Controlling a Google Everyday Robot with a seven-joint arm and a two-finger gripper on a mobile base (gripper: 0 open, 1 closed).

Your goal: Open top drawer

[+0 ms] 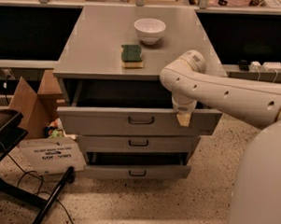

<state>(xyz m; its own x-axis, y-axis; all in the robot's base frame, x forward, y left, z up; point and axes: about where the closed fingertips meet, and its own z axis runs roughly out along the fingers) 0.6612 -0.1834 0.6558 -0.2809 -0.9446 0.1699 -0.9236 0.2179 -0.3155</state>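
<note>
drawers: three grey metal ones, stacked under the one grey cabinet top point(97, 42)
top drawer point(102, 121): dead centre of the view, uppermost of the stack, and sitting pulled out, with a dark gap showing behind its front at 12 o'clock
top drawer looks: widest and tallest front panel, plain grey, with one small dark bar handle point(140, 120) in the middle
other two: middle drawer point(106, 143) and bottom drawer point(110, 171) are at 6 o'clock from it, shorter and narrower with the same kind of handle; the bottom one pokes out a bit too
gripper point(183, 118): just one, at 3 o'clock from the handle, its tan tip right on the panel's upper edge
grip: honestly can't tell if it's open or closed
arm point(225, 96): one, white, coming in from 3 o'clock
on top: one white bowl point(149, 30) at 12 o'clock, one green sponge point(132, 56) just at 7 o'clock of it
floor: one cardboard box point(26, 99) at 9 o'clock
</note>
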